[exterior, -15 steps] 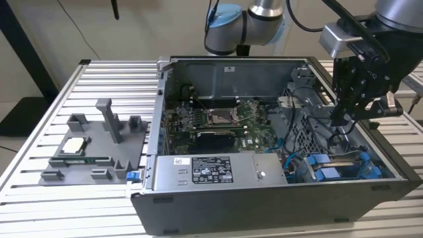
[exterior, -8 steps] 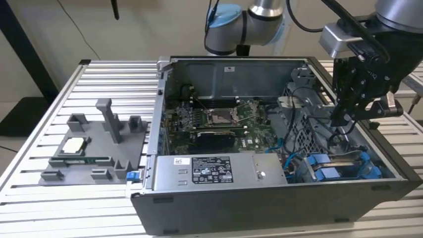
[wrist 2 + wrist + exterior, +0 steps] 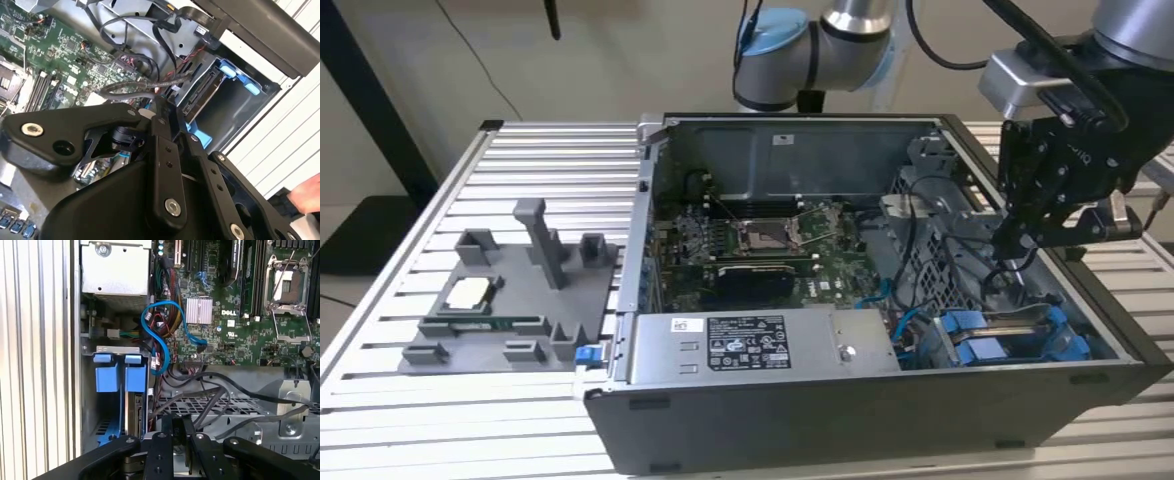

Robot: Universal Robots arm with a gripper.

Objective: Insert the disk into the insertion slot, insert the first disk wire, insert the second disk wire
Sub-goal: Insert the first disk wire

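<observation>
Shows the gripper (image 3: 1014, 248) at the exterior view's right, just above grey cables (image 3: 215, 390); cannot tell its grip. Shows the disk (image 3: 134, 415) seated in the insertion slot (image 3: 87, 400).

Computer case (image 3: 854, 415) on worktop (image 3: 387, 420); fixture tray (image 3: 474, 345) to the exterior view's left of it; inside the case, power-supply box (image 3: 747, 345) near, motherboard (image 3: 774, 245) behind it, insertion slot (image 3: 1014, 340) at the near right corner.
</observation>
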